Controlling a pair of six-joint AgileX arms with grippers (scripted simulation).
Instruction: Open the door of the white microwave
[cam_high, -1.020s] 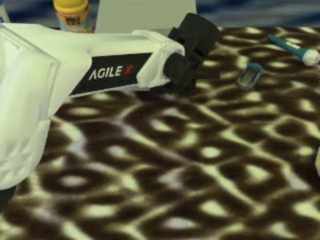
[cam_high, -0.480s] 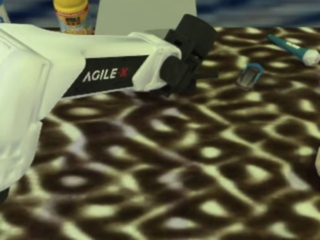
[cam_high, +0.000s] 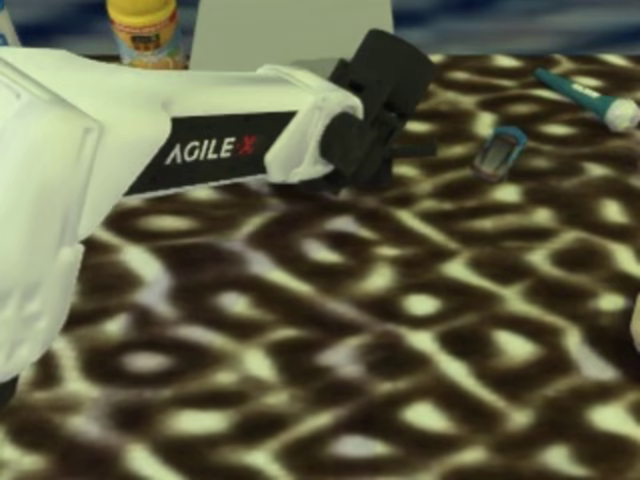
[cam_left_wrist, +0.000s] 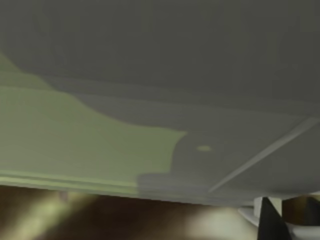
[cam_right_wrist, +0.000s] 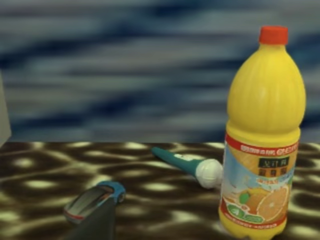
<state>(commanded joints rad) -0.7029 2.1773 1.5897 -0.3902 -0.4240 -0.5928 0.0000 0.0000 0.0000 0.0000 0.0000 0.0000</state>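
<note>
Near edge of the top view: bare table (cam_high: 400, 400), brown-and-cream mottled cloth, nothing on it there. One left arm (cam_high: 200, 140), white, AGILEX label, comes in from the left and reaches toward the far edge. Its black left gripper (cam_high: 425, 152) sits just in front of the white microwave (cam_high: 290, 30); thin dark fingers point rightward, too foreshortened to read, so jaw opening and grip: cannot tell. The left wrist view is filled by a pale greenish and grey surface of the microwave (cam_left_wrist: 160, 60) very close up, one dark fingertip (cam_left_wrist: 272, 225) at the corner; contact with the door not discernible, door and handle not separable in any view.

Right of the gripper, apart from it: one small blue toy car (cam_high: 499, 151). Farther right, near the far edge: one teal-handled tool with a white head (cam_high: 590, 100). Far left edge: one yellow jar (cam_high: 145, 30), beside the microwave.

Right wrist view: one orange juice bottle (cam_right_wrist: 262, 135) upright, red cap, same toy car (cam_right_wrist: 95, 200) and teal tool (cam_right_wrist: 187, 165) lying on the cloth. Right arm off to the table's right side; its jaws can't be made out.
</note>
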